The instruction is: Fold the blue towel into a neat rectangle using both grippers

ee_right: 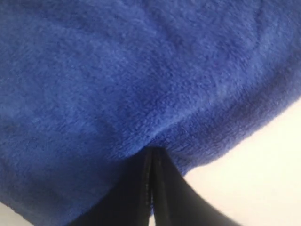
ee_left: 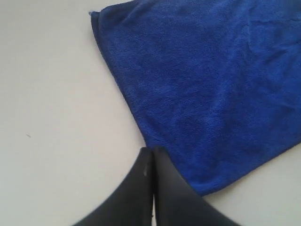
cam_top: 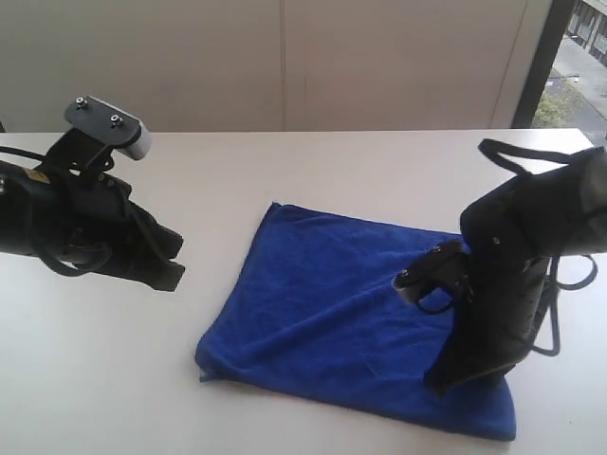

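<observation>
The blue towel [cam_top: 332, 303] lies flat on the white table [cam_top: 285, 161] as a rough rectangle, slanted, with its far corner toward the back. My left gripper [cam_top: 175, 261] hovers over bare table to the left of the towel, jaws shut and empty. In the left wrist view its closed tips [ee_left: 153, 149] sit just beside the towel's edge [ee_left: 211, 84]. My right gripper [cam_top: 438, 384] points down onto the towel's front right part. Its shut tips [ee_right: 152, 150] press against the blue pile [ee_right: 117, 70], with no cloth seen between them.
The table runs back to a pale wall [cam_top: 285, 57]. A window [cam_top: 579, 57] shows at the far right. Bare tabletop surrounds the towel on the left and front left. Black cables [cam_top: 560, 313] hang off the right arm.
</observation>
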You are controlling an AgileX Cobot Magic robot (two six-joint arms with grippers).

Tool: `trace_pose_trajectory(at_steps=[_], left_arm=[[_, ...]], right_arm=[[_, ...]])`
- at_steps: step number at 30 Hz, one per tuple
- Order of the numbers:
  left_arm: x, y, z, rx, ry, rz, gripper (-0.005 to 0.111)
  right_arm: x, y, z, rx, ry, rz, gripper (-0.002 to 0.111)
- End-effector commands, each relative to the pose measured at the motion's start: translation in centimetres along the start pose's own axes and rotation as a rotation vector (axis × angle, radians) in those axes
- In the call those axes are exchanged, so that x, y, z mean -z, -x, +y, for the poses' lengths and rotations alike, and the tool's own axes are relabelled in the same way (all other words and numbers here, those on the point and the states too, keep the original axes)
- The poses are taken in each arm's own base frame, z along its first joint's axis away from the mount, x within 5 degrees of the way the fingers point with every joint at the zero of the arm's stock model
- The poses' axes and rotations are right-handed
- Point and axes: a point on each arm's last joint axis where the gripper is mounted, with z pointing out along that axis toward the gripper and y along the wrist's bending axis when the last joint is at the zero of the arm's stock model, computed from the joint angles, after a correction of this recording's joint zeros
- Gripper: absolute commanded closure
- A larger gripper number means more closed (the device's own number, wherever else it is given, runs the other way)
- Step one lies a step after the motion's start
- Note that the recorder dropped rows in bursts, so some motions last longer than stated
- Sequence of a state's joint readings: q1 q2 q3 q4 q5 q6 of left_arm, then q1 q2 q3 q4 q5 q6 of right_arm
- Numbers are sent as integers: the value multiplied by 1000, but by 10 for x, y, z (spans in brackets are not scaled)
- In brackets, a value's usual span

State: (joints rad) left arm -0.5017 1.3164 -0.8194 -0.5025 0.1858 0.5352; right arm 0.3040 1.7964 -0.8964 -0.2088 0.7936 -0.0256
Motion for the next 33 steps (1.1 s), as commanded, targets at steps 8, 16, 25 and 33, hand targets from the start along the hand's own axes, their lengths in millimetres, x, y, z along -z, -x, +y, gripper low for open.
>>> trace_pose_trajectory(at_steps=[8,16,25,33], left_arm=[[1,-1,-2,-18,-29,28,107],[1,-2,-3,-18,-37,37,107],[1,-5,-5,-22,-62,69,107],[-18,-11,-2,24,-60,114,107]], right_arm=[[6,-5,95,126,139,75,108],[35,9,157,250,210,-46,108],[85,33,192,380,232,-257,108],[120,62,102,267,-187,-467,108]])
